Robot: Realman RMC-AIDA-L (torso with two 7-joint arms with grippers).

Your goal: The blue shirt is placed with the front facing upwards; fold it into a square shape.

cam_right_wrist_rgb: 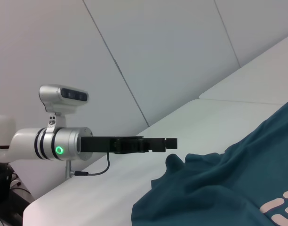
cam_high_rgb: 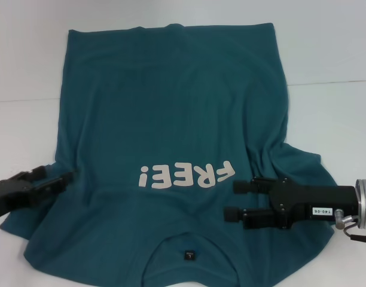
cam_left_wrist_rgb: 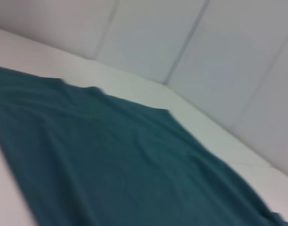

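A white worktop [cam_high_rgb: 332, 54] is seen under and around the garment, with pale wall panels [cam_right_wrist_rgb: 148, 52] rising behind it. Nothing else is seen lying on the surface near either pincer.

The blue shirt [cam_high_rgb: 177, 101] is spread front side up across the middle of the worktop. Its long axis runs from the robot outward: the collar with a small dark label [cam_high_rgb: 189, 256] is at the near edge, and the hem is at the far edge. The pale "FREE!" lettering [cam_high_rgb: 188, 175] is read upside down in the head view and lies between the two pincers.

The right pincer [cam_high_rgb: 233, 200] is held low over the shirt's near right part, its two black fingers parted with an empty gap between them and pointing inward toward the lettering. Nothing is gripped by it. Rumpled folds of the right sleeve are seen just beyond and beside it.

The left pincer [cam_high_rgb: 66, 177] is placed at the shirt's near left edge, by the sleeve, its tip pointing inward. It is open, though how far cannot be told, and no cloth is held. In the right wrist view it [cam_right_wrist_rgb: 171, 143] is seen just above the raised edge of the cloth.
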